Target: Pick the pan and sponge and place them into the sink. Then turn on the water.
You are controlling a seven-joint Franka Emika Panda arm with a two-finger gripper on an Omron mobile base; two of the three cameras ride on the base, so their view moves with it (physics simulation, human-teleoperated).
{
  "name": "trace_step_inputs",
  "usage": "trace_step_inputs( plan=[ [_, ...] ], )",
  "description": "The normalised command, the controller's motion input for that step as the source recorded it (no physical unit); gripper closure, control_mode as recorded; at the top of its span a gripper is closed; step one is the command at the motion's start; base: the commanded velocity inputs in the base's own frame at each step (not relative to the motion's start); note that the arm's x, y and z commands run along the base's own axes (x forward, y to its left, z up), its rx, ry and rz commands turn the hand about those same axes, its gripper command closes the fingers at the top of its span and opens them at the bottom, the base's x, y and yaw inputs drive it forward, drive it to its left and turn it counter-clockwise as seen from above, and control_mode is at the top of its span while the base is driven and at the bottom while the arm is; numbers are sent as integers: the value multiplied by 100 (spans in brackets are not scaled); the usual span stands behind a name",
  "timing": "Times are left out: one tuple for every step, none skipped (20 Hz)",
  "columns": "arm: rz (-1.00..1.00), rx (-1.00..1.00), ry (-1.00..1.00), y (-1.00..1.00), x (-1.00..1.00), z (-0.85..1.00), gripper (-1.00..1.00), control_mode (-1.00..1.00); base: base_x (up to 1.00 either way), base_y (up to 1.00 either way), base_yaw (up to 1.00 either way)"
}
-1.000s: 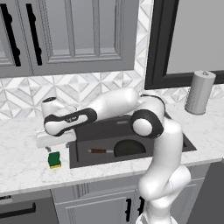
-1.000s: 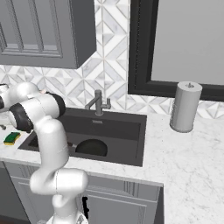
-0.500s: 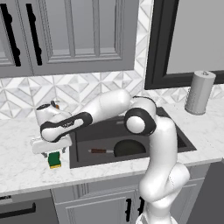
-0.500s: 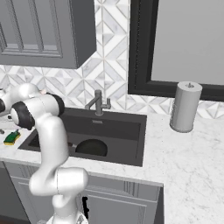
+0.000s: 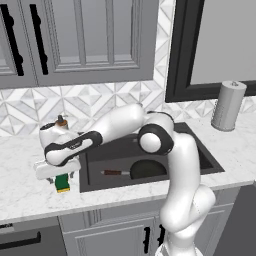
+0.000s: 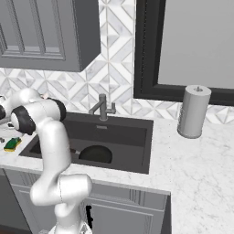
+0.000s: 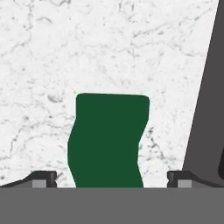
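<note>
The green sponge lies on the marble counter just left of the sink. My gripper hangs low over it, open. In the hand view the sponge sits between the two fingertips of the gripper, with a gap on each side. The black pan rests inside the basin, its reddish handle pointing left. The grey faucet stands at the sink's rear edge; no blue water stream runs from its spout.
A grey paper towel roll stands on the counter right of the sink. Grey cabinets hang above the counter. The sink's dark left edge runs close beside the sponge. The counter's front edge is near.
The arm has moved down a little over the last second, bringing the hand lower over the sponge. Pan and sponge have not moved.
</note>
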Motion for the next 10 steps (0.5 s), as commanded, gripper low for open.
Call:
trace_step_inputs(
  plan=[
    [0,0,1,0,0,-21,-100,-100,0,0,0],
    [0,0,0,0,0,-23,-100,-100,0,0,0],
    [0,0,0,0,0,-20,-100,-100,0,0,0],
    [0,0,0,0,0,-21,-100,-100,0,0,0],
    [0,0,0,0,0,-23,-100,-100,0,0,0],
    [0,0,0,0,0,-24,-100,-100,0,0,0],
    [0,0,0,0,0,-26,-100,-100,0,0,0],
    [0,0,0,0,0,-27,-100,-100,0,0,0],
    [0,0,0,0,0,-26,-100,-100,0,0,0],
    [0,0,0,0,0,-27,-100,-100,0,0,0]
  ],
)
